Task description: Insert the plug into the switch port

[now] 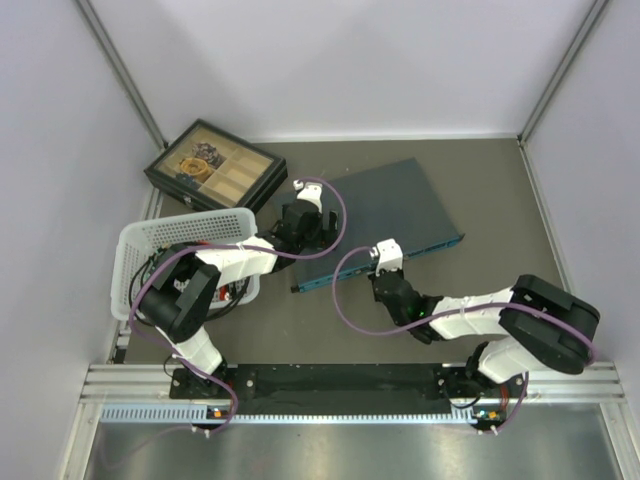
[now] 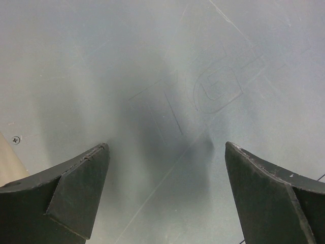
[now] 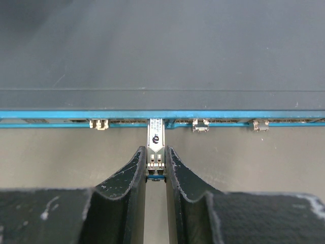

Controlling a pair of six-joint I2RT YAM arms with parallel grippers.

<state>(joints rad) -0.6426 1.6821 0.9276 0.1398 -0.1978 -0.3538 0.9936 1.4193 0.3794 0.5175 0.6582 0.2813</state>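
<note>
the switch (image 1: 385, 210) lies flat on the dark table (image 1: 480, 180), turned at a slant, with its thin teal edge (image 3: 61, 115) facing the arms. the right gripper (image 3: 156, 161) sits just before that edge, its jaws pressed together on the plug (image 3: 155, 138), a small silver piece with a printed label that stands out ahead of the fingertips. the plug's front end meets the teal edge between two of the small metal fittings (image 3: 200, 125) along it; how far in it sits cannot be told. the left gripper (image 2: 167, 152) is over the switch's flat top near its left corner, jaws wide apart and holding nothing, with faint engraved lettering (image 2: 218, 86) on the metal ahead of them. a white mesh basket (image 1: 125, 265) stands beside the left arm, and a black compartmented box (image 1: 215, 165) lies behind it at the back left.
</note>
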